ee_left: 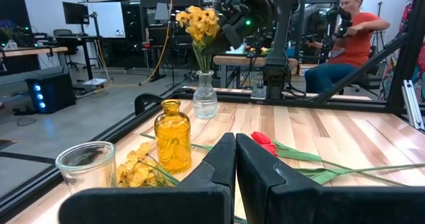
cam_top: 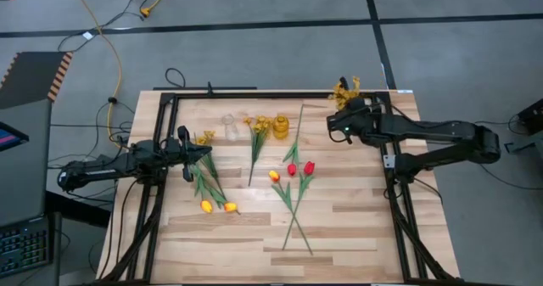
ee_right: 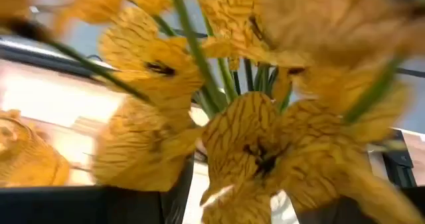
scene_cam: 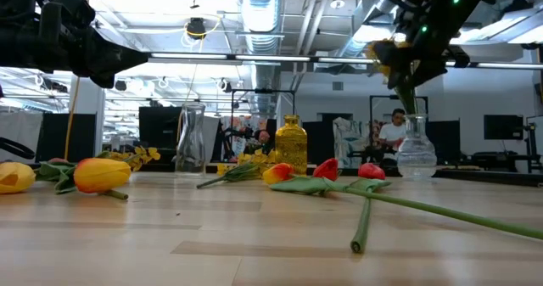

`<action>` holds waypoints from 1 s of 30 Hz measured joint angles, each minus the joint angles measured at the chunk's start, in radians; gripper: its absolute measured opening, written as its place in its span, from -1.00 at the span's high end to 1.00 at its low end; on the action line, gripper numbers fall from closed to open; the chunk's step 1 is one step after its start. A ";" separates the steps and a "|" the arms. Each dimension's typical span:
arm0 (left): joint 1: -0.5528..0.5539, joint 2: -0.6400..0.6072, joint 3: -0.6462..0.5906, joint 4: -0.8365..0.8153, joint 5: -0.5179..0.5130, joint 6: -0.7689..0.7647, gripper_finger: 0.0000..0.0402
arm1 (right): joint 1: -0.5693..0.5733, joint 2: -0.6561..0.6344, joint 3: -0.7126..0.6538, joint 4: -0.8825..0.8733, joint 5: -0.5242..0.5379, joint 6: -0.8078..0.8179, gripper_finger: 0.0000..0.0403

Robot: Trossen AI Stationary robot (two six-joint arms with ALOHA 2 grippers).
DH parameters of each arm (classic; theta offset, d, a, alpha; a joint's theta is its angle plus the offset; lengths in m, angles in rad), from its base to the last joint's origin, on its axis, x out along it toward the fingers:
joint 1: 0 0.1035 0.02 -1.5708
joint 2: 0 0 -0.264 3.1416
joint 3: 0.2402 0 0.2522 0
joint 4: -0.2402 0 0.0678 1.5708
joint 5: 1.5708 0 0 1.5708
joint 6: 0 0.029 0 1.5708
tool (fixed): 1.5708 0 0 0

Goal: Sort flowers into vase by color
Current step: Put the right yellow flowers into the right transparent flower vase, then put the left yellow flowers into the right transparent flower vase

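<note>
A spray of mustard-yellow blossoms (ee_left: 198,23) stands upright with its stems in a small clear vase (ee_left: 204,99) near the table's far right corner. My right gripper (ee_right: 246,207) is just above it, open, with a finger on either side of the blossoms (ee_right: 255,144); I cannot tell whether it touches them. My left gripper (ee_left: 236,164) is shut and empty, hovering over the table's left side above two yellow-orange tulips (cam_top: 218,206). Red tulips (cam_top: 301,168) and one orange tulip (cam_top: 274,176) lie mid-table. Another yellow spray (cam_top: 261,126) lies beside an amber bottle (cam_top: 281,125).
A clear glass vase (scene_cam: 190,137) stands at the far side, left of the amber bottle (scene_cam: 291,146). A small yellow spray (cam_top: 204,137) lies by my left gripper. Long green stems (cam_top: 297,222) stretch toward the near edge. A black frame (cam_top: 254,93) borders the table. A person (ee_left: 345,31) sits beyond it.
</note>
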 joint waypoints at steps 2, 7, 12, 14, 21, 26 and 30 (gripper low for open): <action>0.000 0.000 0.000 0.000 0.000 0.000 1.00 | 0.000 -0.027 0.000 -0.016 0.000 0.000 -0.19; 0.000 0.000 0.000 0.000 0.000 0.000 1.00 | 0.000 -0.077 0.000 -0.050 0.004 0.000 -0.19; 0.000 0.000 0.000 0.000 0.000 0.000 1.00 | -0.001 -0.120 0.000 -0.074 0.004 -0.004 -0.19; 0.000 0.000 0.000 0.000 0.000 0.000 1.00 | 0.000 -0.140 0.000 -0.087 -0.003 -0.007 -0.19; 0.000 0.000 0.000 0.000 0.000 0.000 1.00 | -0.001 -0.223 0.000 -0.177 -0.109 -0.007 -0.19; 0.000 0.000 0.000 0.000 0.000 0.000 1.00 | -0.001 -0.284 0.000 -0.233 -0.176 -0.007 -0.19; 0.000 0.000 0.000 0.000 0.000 0.000 1.00 | -0.001 -0.332 0.000 -0.248 -0.225 -0.006 -0.19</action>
